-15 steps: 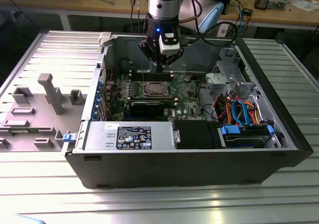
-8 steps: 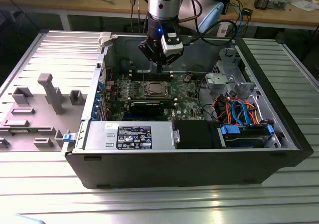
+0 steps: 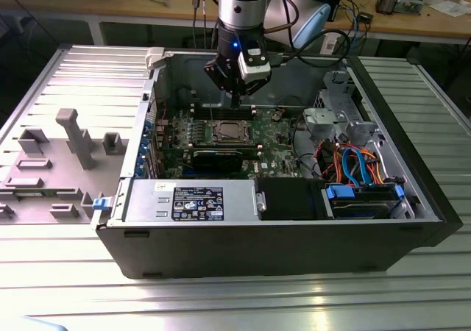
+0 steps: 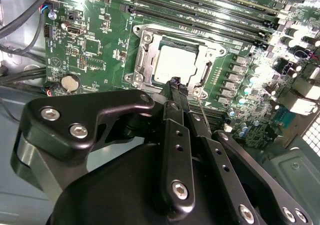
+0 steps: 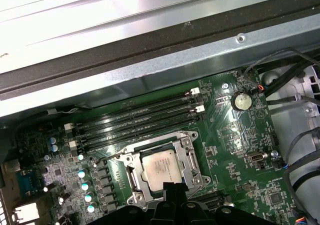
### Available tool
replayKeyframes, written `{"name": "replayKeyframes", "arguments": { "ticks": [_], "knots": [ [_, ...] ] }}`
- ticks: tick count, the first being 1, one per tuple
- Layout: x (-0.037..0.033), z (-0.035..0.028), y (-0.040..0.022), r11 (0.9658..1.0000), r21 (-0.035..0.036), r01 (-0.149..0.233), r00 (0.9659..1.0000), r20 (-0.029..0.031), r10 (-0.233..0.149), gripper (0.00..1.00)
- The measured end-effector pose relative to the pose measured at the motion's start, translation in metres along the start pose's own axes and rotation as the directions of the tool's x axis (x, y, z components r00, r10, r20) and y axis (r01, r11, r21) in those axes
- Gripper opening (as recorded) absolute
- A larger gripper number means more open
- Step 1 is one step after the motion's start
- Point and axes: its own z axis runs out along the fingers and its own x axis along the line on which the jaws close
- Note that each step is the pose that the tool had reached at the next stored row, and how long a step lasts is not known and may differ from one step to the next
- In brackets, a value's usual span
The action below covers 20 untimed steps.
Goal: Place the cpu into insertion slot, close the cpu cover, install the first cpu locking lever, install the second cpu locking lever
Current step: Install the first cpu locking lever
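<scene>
Here the gripper [image 4: 177,85], its fingers drawn together, hangs just above one edge of the insertion slot [image 5: 134,177], where the cpu [image 5: 159,169] lies seated, framed by the lowered cpu cover [image 5: 192,157], on the green motherboard [image 5: 235,150].

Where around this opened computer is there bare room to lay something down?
The ribbed table is bare in front of the computer case and along the exterior view's right. Inside is crowded: motherboard, cables and the arm overhead.
</scene>
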Motion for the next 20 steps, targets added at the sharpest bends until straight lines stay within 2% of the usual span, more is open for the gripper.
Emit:
{"name": "replayKeyframes", "arguments": {
  "ticks": [6,8,10,13,16,20],
  "knots": [
    [0.0000,0.0000,0.0000,1.0000,-0.0001,0.002,1.0000,0.0000,-0.002,0.11],
    [0.0000,0.0000,0.0000,0.9999,-0.0003,0.015,0.9999,0.0001,-0.015,0.11],
    [0.0000,0.0000,0.0000,0.9990,-0.0011,0.045,0.9990,0.0002,-0.045,0.11],
    [0.0000,0.0001,0.0000,0.9961,-0.0020,0.088,0.9961,0.0003,-0.088,0.11],
    [0.0002,0.0001,0.0000,0.9908,-0.0030,0.135,0.9908,0.0005,-0.135,0.11],
    [0.0025,0.0000,-0.0007,0.9900,-0.0033,0.141,0.9900,0.0006,-0.141,0.11]
  ]
}}
